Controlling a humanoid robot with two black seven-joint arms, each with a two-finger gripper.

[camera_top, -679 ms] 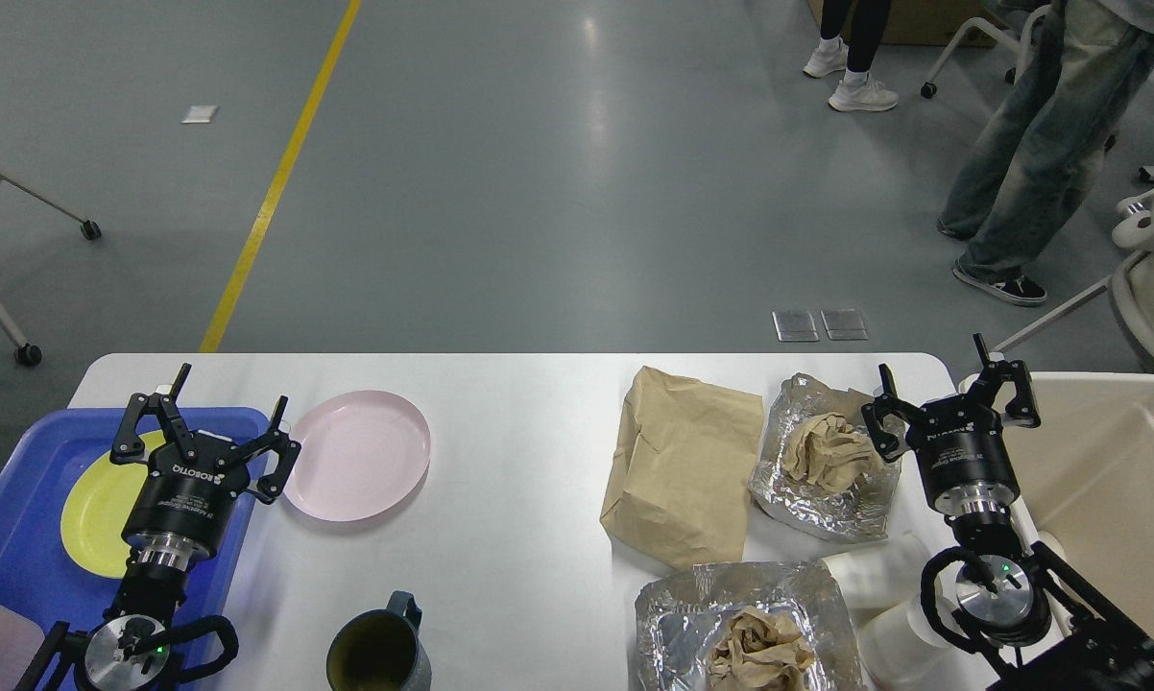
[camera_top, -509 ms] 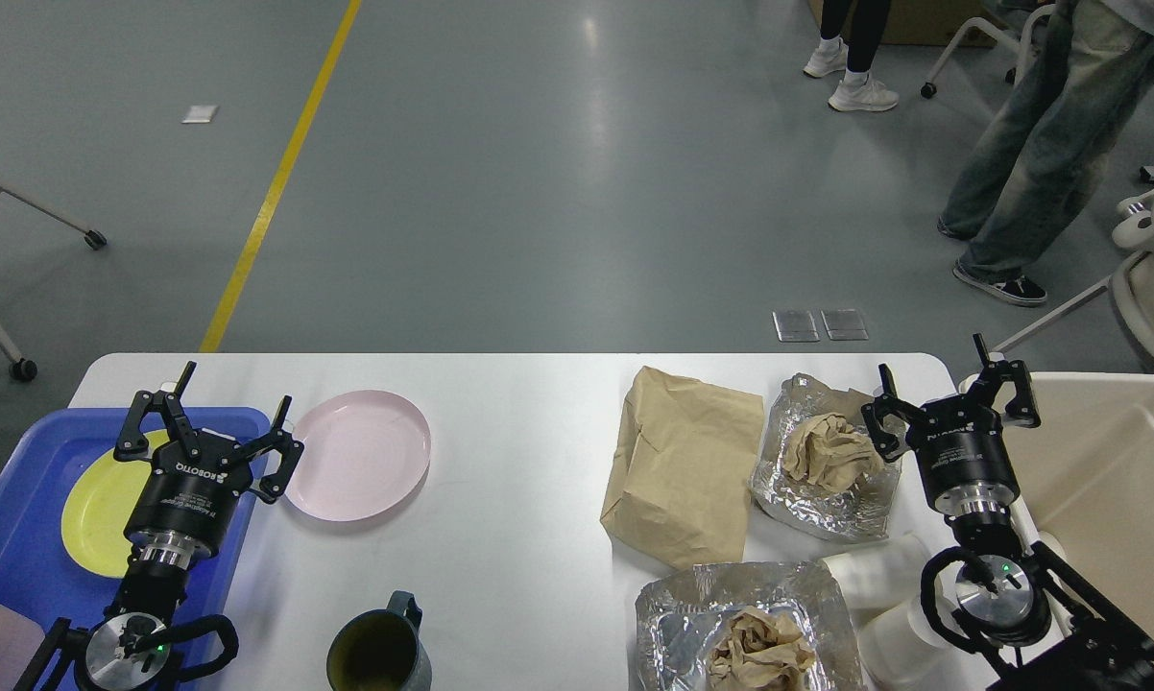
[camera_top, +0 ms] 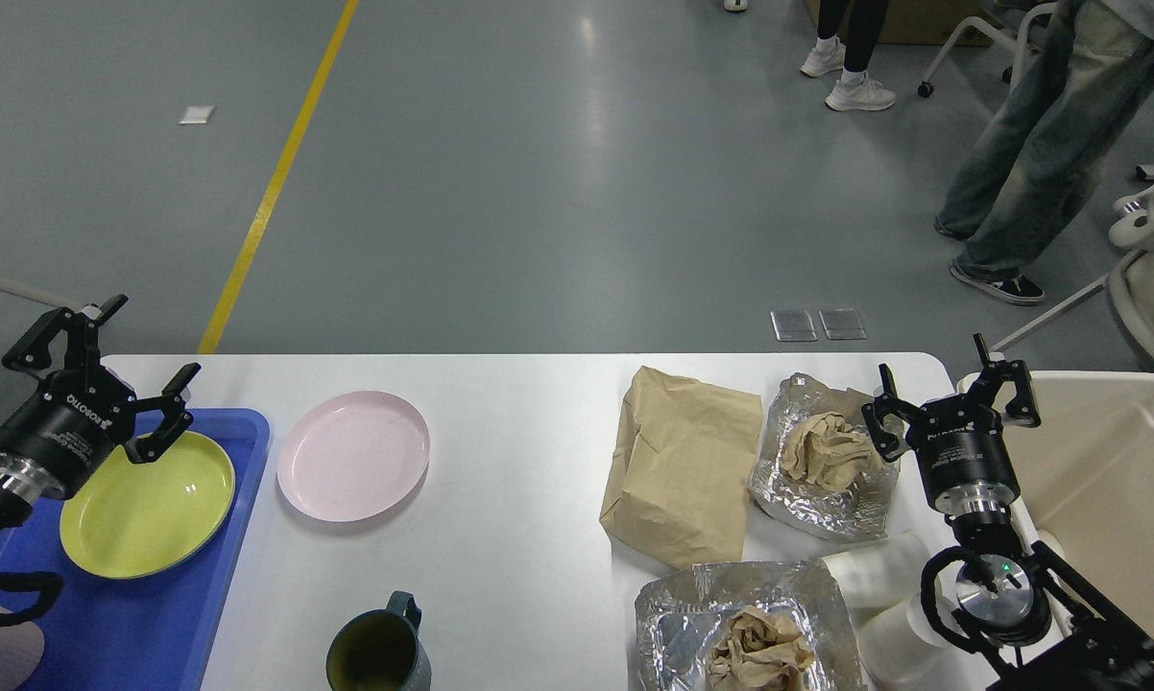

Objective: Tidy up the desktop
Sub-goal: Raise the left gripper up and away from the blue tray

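The white desktop [camera_top: 510, 422] carries a pink plate [camera_top: 353, 455], a dark green mug [camera_top: 377, 654], a brown paper bag [camera_top: 683, 464], two foil sheets holding crumpled brown paper [camera_top: 825, 455] [camera_top: 750, 633], and white paper cups [camera_top: 879, 600]. My left gripper [camera_top: 102, 369] hangs open and empty over the far left corner of the blue tray [camera_top: 145, 624], beyond the yellow plate [camera_top: 147, 503]. Between the far foil sheet and the beige bin [camera_top: 1115, 499], my right gripper [camera_top: 951, 384] stands open and empty.
A pink cup [camera_top: 1, 653] shows at the tray's near left edge. People's legs [camera_top: 1038, 154] and chair bases [camera_top: 1153, 240] stand on the grey floor past the far right of the table. A yellow line [camera_top: 270, 182] runs across the floor.
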